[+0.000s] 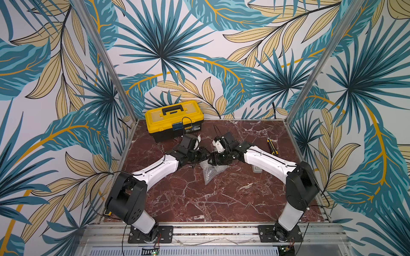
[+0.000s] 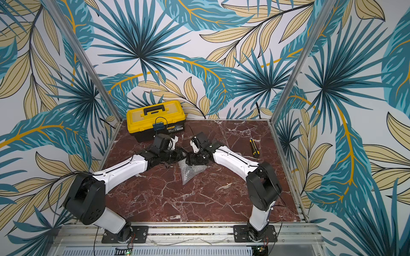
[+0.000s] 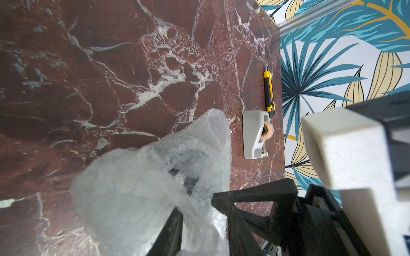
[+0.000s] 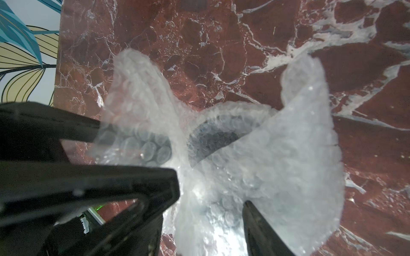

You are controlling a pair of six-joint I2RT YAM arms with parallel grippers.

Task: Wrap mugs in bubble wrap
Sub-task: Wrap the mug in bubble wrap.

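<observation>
Red-brown marble veined with white is your table [image 1: 199, 206], walled in leaf-print paper. At its middle your two grippers meet nose to nose over the bubble wrap [image 1: 209, 176].

Your left gripper [image 1: 207, 156] has a fold of the wrap between its fingers. Whether they pinch it, you cannot tell from these views. Your right gripper [image 1: 214, 160] stands with its jaws apart, one finger [image 4: 259, 228] on each side of the bunched sheet. Its grip is just as unclear.

Inside the bundle, in the right wrist view, the mug [image 4: 208, 139] shows as a dark curved shape through the bubbles. Flaps of wrap are raised on both sides of it. One corner of the sheet lies flat on the marble, pointing toward the arm bases.

Farther out on your right lies a grey-white tape dispenser [image 3: 254, 135], with a yellow-and-black utility knife [image 3: 269, 90] just beside it. A yellow toolbox [image 1: 174, 119] sits at the far edge on your left.
</observation>
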